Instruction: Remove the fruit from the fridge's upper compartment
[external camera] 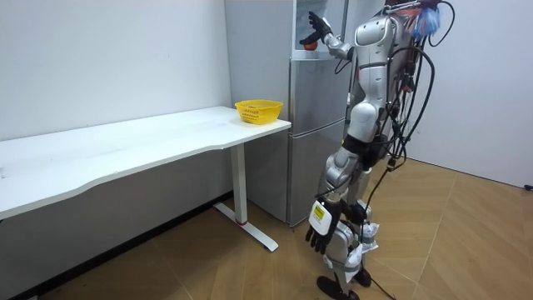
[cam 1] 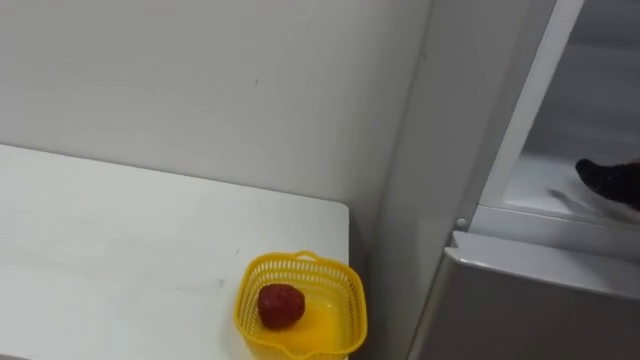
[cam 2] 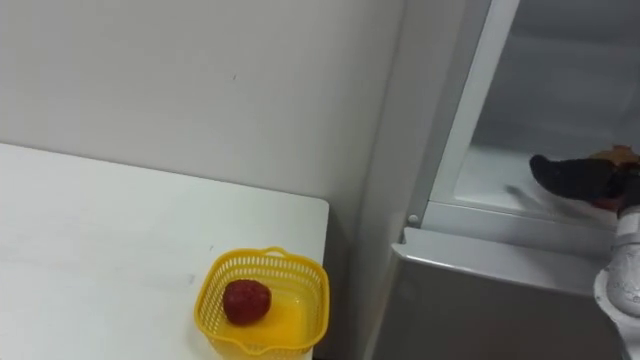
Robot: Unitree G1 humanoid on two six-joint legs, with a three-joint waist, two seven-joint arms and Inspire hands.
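You're reaching black right hand [cam 2: 572, 180] into tall grey fridge [cam 2: 500, 290], upper shelf; can't tell whether fingers are closing. Small orange item [cam 2: 612, 154] lying just behind hand. Be wrapping it fully before lifting. Left hand [external camera: 319, 235] hanging relaxed, fingers loose.

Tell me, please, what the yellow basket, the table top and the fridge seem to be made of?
The yellow basket looks like moulded plastic: thin slotted walls, even colour, slight gloss. The table top seems white laminate or painted board, smooth and matt. The fridge is probably grey coated metal, judging by the soft sheen on its flat door.
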